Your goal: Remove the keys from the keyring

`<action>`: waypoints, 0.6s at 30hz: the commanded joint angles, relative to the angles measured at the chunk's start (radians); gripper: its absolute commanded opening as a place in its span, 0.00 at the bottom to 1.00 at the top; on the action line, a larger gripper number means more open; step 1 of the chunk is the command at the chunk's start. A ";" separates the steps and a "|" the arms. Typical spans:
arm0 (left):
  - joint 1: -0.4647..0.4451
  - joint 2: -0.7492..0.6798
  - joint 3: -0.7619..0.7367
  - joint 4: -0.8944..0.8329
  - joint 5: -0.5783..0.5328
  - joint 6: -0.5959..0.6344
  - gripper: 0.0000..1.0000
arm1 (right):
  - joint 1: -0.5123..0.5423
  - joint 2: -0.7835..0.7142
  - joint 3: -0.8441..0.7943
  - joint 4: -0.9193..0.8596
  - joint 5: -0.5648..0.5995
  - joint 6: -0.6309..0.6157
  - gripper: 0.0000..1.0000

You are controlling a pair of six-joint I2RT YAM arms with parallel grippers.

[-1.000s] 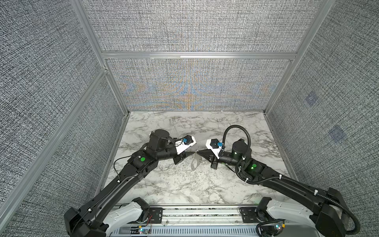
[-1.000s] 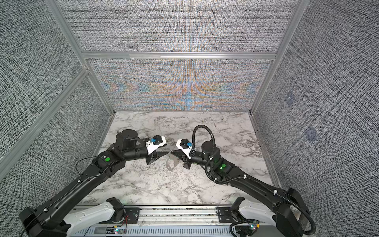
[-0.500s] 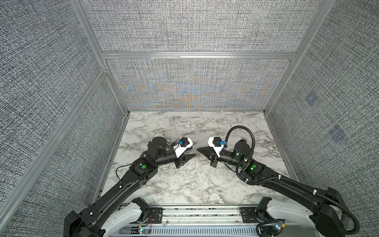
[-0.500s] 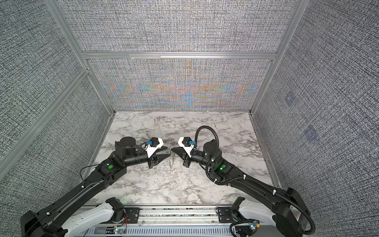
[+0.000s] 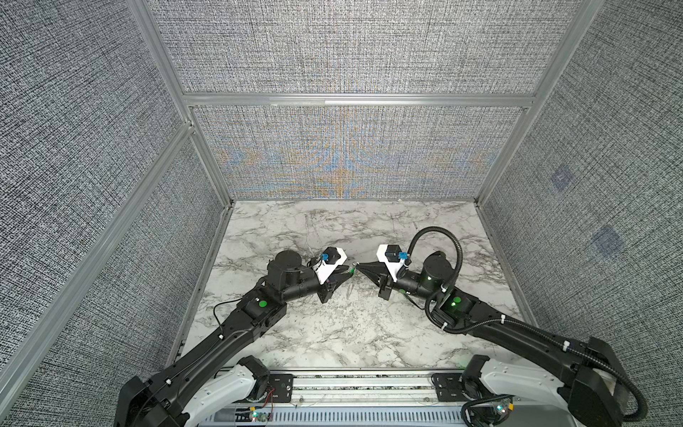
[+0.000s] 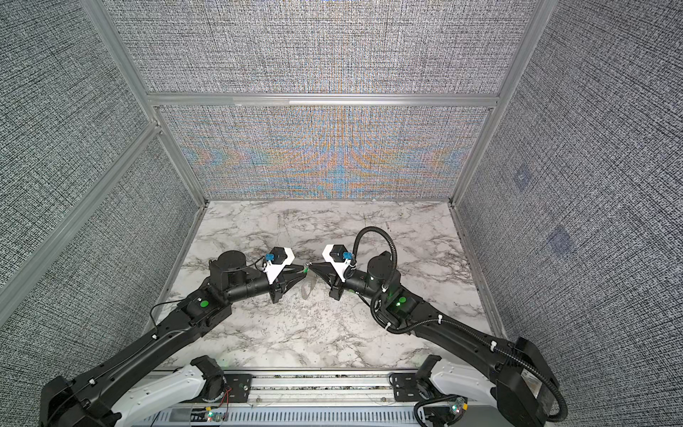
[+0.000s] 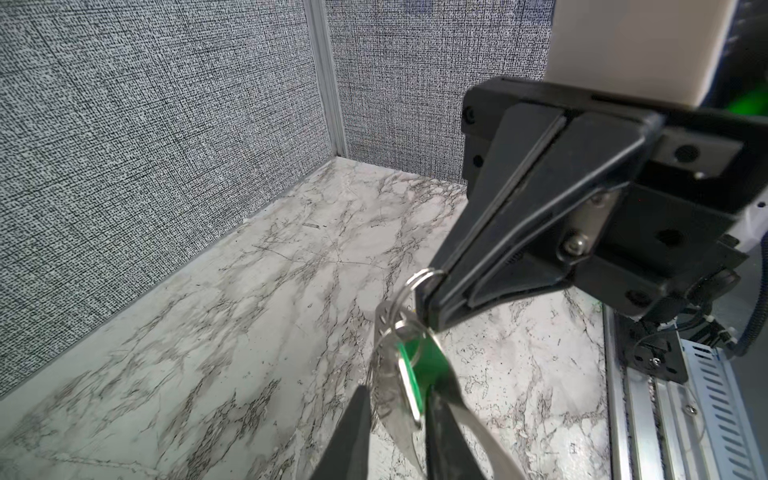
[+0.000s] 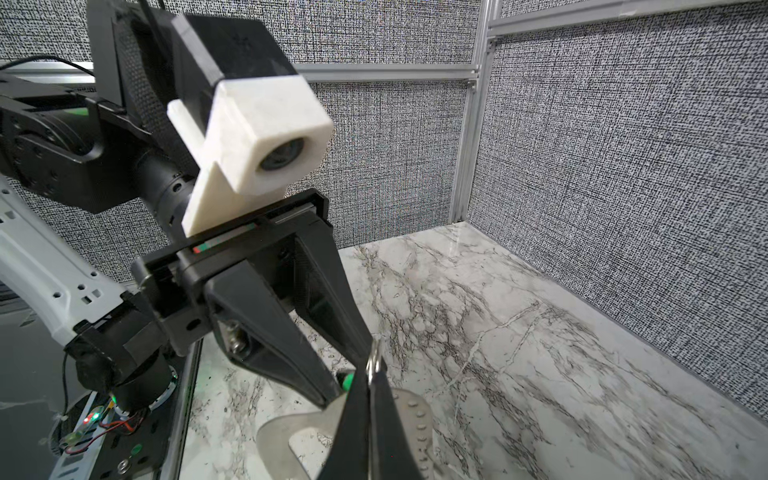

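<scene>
Both grippers meet tip to tip above the middle of the marble table. My right gripper [image 7: 432, 299] [image 8: 372, 370] is shut on a small silver split ring [image 7: 422, 276]. From that ring hangs the keyring [image 8: 415, 419], a long loop with a dotted edge that looks grey here, also faint in a top view [image 6: 308, 286]. A key's green tag [image 7: 415, 374] [image 8: 347, 380] hangs there too, with a grey metal blade beside it. My left gripper [image 7: 397, 390] [image 5: 348, 272] is shut on the green tag, a finger against each side.
The marble table [image 5: 332, 325] is boxed in by grey fabric walls on three sides, and an aluminium rail [image 5: 369, 384] runs along its front edge. The left wrist camera block [image 8: 266, 141] sits close above the meeting point.
My left gripper has moved in to the hanging bunch and its jaws have narrowed onto the green tag. The right gripper has stayed shut and has shifted only slightly.
</scene>
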 commanded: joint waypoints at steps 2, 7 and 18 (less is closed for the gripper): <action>0.000 0.004 -0.002 0.053 0.009 -0.008 0.08 | 0.001 0.002 0.002 0.077 0.019 0.023 0.00; -0.001 0.015 -0.001 0.034 0.040 -0.003 0.00 | 0.001 -0.008 -0.020 0.123 0.060 0.032 0.00; -0.010 0.060 0.029 0.000 0.105 0.012 0.00 | 0.001 -0.007 -0.045 0.186 0.091 0.039 0.00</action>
